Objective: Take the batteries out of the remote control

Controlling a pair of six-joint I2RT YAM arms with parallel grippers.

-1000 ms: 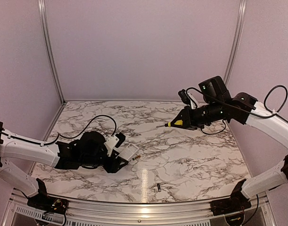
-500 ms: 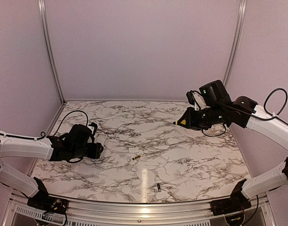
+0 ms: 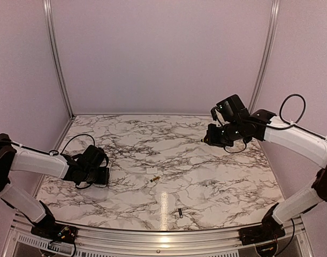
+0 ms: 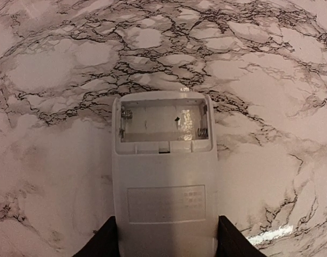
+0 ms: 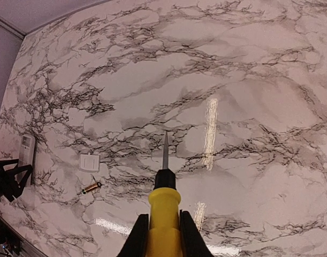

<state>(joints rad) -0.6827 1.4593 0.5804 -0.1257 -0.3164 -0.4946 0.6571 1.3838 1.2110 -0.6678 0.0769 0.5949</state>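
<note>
The white remote control (image 4: 163, 182) lies back-up low over the marble, its open battery recess (image 4: 162, 124) empty. My left gripper (image 4: 166, 235) is shut on its near end, one black finger (image 4: 101, 241) on each side. In the top view that gripper (image 3: 101, 172) sits at the table's left and covers the remote. One brassy battery (image 3: 155, 178) lies mid-table, also in the right wrist view (image 5: 90, 187). A dark battery (image 3: 181, 213) rests near the front edge. My right gripper (image 5: 163, 230) is shut on a yellow-handled tool (image 5: 164, 206), held high at the right (image 3: 211, 138).
A small white square cover (image 5: 89, 162) lies on the marble just beyond the brassy battery. Purple walls with metal corner posts (image 3: 55, 59) enclose the table on three sides. A metal rail (image 3: 152, 238) runs along the front edge.
My left gripper has drawn back from mid-table to the left with the remote. The right arm has pulled the tool back toward the right and turned it.
</note>
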